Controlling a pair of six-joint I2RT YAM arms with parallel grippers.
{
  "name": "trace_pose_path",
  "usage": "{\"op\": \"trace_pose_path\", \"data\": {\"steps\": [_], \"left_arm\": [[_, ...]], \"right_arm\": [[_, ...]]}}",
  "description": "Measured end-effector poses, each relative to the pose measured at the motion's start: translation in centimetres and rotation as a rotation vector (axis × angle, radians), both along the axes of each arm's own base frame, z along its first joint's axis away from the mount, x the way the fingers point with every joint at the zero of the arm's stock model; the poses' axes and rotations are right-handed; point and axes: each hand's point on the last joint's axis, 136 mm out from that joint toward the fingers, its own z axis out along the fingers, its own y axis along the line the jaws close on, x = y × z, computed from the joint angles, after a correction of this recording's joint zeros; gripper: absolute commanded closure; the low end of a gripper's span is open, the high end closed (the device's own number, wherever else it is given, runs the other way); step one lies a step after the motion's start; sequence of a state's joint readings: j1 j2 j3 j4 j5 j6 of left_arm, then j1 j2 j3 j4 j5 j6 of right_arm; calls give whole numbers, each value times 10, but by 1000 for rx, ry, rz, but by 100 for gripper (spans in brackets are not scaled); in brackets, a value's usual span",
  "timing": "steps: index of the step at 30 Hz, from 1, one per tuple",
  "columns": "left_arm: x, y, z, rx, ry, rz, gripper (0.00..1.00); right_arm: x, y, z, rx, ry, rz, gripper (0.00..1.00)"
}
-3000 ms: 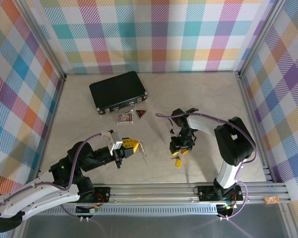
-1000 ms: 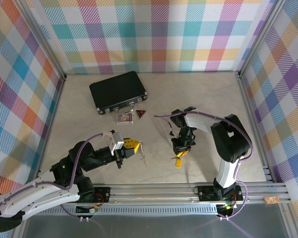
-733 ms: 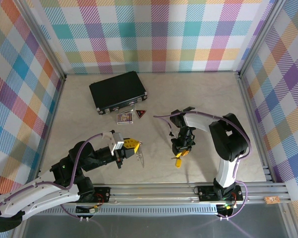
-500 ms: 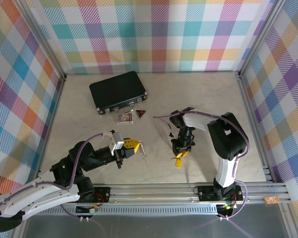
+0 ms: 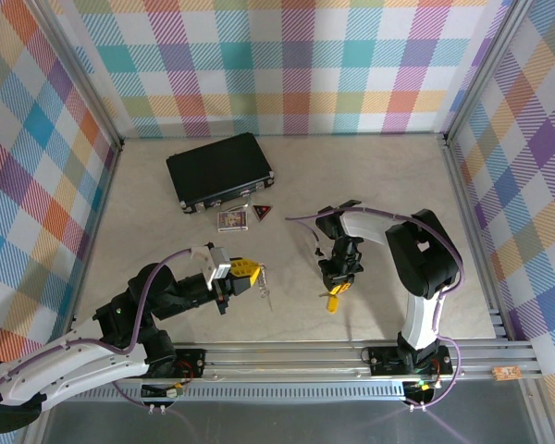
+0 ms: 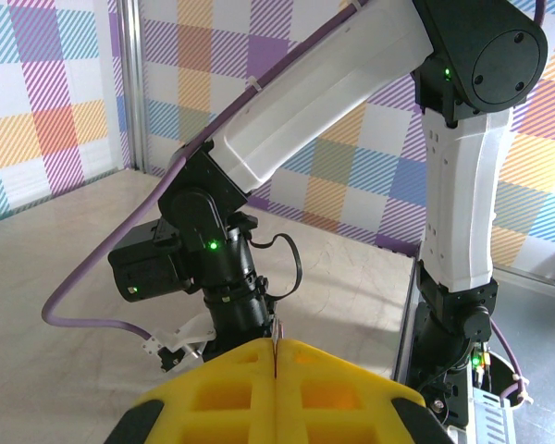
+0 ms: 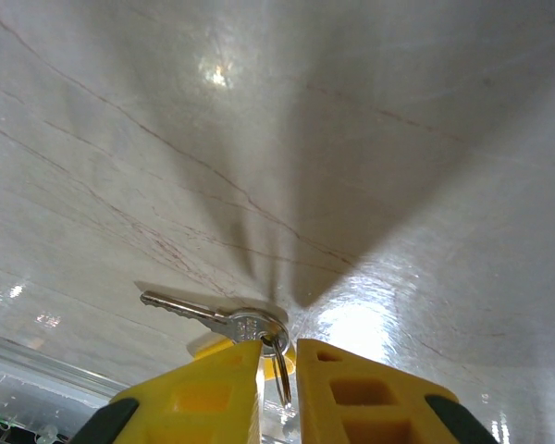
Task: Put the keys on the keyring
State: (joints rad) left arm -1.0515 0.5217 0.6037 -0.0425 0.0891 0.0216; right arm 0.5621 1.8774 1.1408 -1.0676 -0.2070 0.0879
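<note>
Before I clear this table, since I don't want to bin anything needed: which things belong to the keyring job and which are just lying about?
Job:
keys, on the table at the right gripper
keyring, held by the left gripper

Lying about:
black case
red-and-black triangular tag
picture card

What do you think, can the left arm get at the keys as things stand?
Probably not. The right claw sits directly on the keys, its fingers still closing on them, and the left claw is itself shut on the keyring, so it has no free grip.
</note>
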Motion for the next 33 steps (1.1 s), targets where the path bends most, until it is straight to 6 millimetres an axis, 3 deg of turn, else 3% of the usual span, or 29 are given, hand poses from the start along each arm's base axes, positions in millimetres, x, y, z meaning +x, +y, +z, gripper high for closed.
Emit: {"op": "trace_pose_path", "data": {"steps": [22, 30, 33], "left_arm": [[3, -1, -2, -4, 1, 11, 100], [6, -1, -4, -4, 6, 16, 100], [7, -1, -4, -4, 6, 18, 100]], "right_arm": [[-2, -1, 4, 8, -1, 19, 97], [19, 21, 32, 92, -210, -32, 99], [17, 24, 31, 89, -289, -61, 100]]}}
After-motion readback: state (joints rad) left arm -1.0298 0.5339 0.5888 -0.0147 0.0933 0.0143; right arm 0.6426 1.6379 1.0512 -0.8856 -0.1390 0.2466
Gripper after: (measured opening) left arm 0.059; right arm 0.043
